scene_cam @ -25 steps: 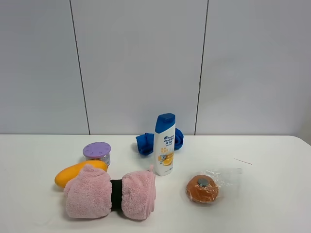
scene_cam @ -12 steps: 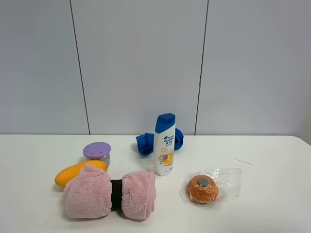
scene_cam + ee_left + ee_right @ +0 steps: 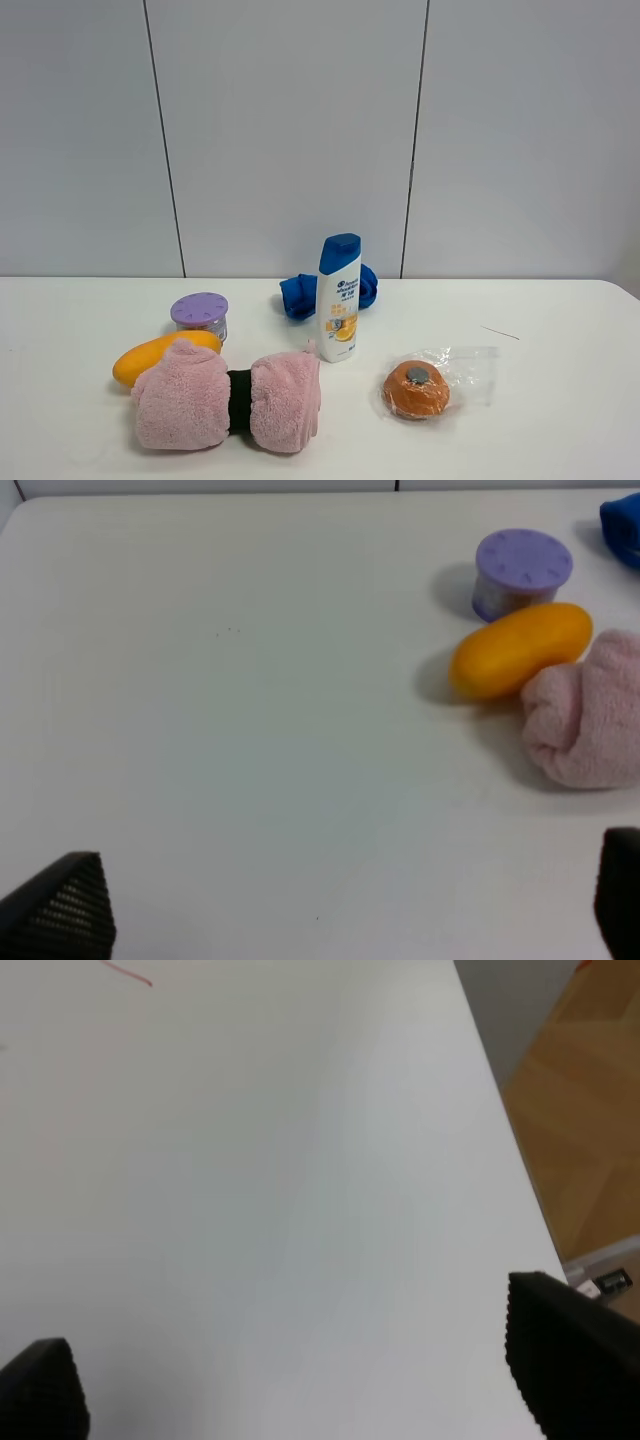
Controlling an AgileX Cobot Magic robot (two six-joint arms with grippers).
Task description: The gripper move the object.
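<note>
The fluffy pink rolled towel (image 3: 185,405) lies on the white table at the front left, with a dark band (image 3: 239,401) round its middle. One end of it shows in the left wrist view (image 3: 590,720). Neither gripper shows in the exterior view. My left gripper (image 3: 340,920) is open and empty over bare table, well apart from the towel. Only its dark fingertips (image 3: 60,912) show. My right gripper (image 3: 300,1380) is open and empty over bare table near the table's right edge. The towel is out of the right wrist view.
A yellow oval object (image 3: 150,357) touches the towel's back left, with a purple-lidded can (image 3: 200,315) behind it. A white shampoo bottle (image 3: 339,298) stands in front of a blue cloth bundle (image 3: 298,294). An orange item in a clear bag (image 3: 417,389) lies to the right. Wooden floor (image 3: 590,1110) lies beyond the table edge.
</note>
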